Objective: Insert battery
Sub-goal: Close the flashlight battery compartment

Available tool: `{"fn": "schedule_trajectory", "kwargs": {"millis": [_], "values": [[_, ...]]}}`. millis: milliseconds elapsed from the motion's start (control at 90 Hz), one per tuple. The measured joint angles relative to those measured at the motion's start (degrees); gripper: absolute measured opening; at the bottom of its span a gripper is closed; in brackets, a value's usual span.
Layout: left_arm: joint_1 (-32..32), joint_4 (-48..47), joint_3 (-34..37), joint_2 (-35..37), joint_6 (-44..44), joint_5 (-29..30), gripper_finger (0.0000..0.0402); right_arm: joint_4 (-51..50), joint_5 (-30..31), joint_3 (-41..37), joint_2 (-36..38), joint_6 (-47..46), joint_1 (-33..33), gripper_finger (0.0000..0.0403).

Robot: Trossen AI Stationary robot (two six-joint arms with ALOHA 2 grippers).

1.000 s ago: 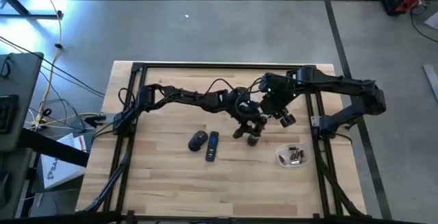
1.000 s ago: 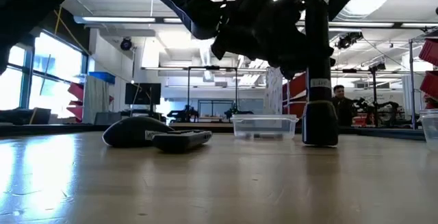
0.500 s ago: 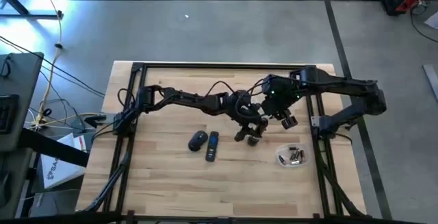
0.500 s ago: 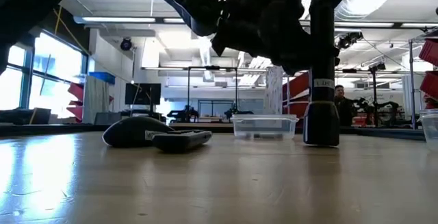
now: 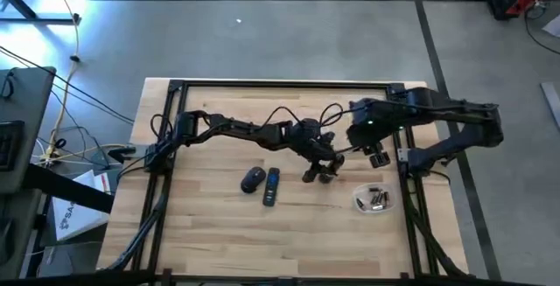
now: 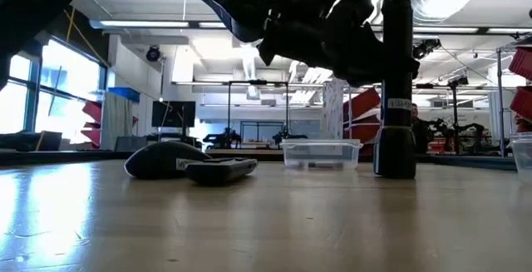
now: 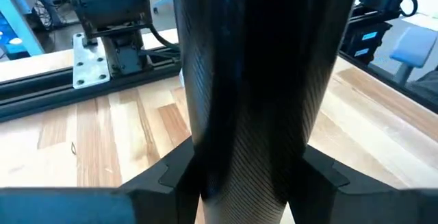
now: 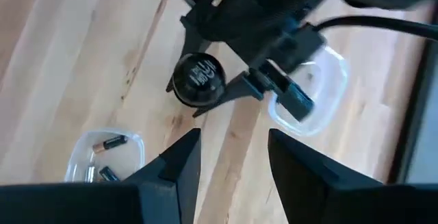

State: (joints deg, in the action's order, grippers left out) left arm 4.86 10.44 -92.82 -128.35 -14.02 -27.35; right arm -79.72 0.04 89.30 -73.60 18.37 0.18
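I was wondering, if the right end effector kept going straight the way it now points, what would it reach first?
Probably the top of the upright flashlight held by the left end effector. The right end effector, open, points down toward it in its wrist view, with a clear plastic tub on either side. Depth is unclear, so it might pass beside it.

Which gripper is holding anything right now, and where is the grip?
The left gripper holds the flashlight upright on the table, fingers clamped on its body below the top end. The right gripper is open and holds nothing.
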Motion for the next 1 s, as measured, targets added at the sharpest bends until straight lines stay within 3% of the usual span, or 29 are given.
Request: {"fn": "schedule_trajectory", "kwargs": {"millis": [222,433,733,1000], "values": [[0.0,0.2,0.0,0.0,0.3,0.2,0.0146,2.9,0.0,-0.1,3.6,-2.3,-0.2,0.0138],[0.4,1.7,0.0,-0.1,0.7,3.0,0.0146,4.1,-0.1,-0.1,3.2,2.2,-1.5,0.0138],[2.0,4.6,0.1,-0.3,2.6,3.9,0.0146,4.7,-5.1,-0.1,3.3,3.5,-6.3,0.0138],[0.9,4.7,0.1,-0.3,4.7,4.1,0.0146,7.8,-4.4,-0.1,3.1,-8.0,-7.3,0.0138]]}}
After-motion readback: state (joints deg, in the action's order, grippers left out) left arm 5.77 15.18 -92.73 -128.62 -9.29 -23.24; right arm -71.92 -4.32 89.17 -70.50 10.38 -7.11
